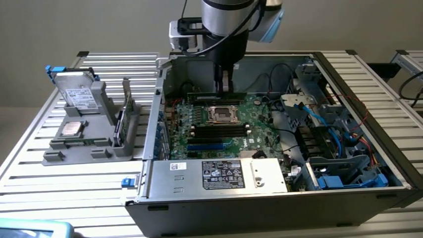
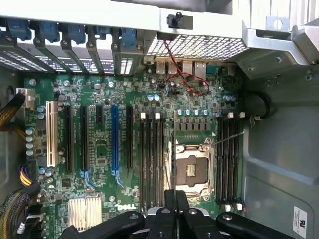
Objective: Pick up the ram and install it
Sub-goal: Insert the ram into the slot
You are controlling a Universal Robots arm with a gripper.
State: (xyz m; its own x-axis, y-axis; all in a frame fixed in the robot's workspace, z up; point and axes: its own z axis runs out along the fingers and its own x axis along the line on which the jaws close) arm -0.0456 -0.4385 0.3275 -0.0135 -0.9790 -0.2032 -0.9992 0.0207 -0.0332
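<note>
Item: the ram [image 1: 201, 93], a thin dark-green stick. We recorded it lying level at the fingertips of the end effector [image 1: 227, 88], low inside the open computer case [image 1: 198, 208]. It hung just above the far edge of the motherboard [image 1: 198, 119], beyond the processor socket [image 1: 220, 114]. The end effector's fingers stood narrow and, as far as we could tell, were pinched on the stick's flat faces near mid-length. Handling, in our judgement: light and stiff but fragile. The chips and edge contacts were best left untouched, with the hold taken at the middle so the stick hangs level. We also noted black memory slots [image 1: 218, 130] nearer the camera. The case stood on a slatted desk [image 1: 79, 188].
</note>
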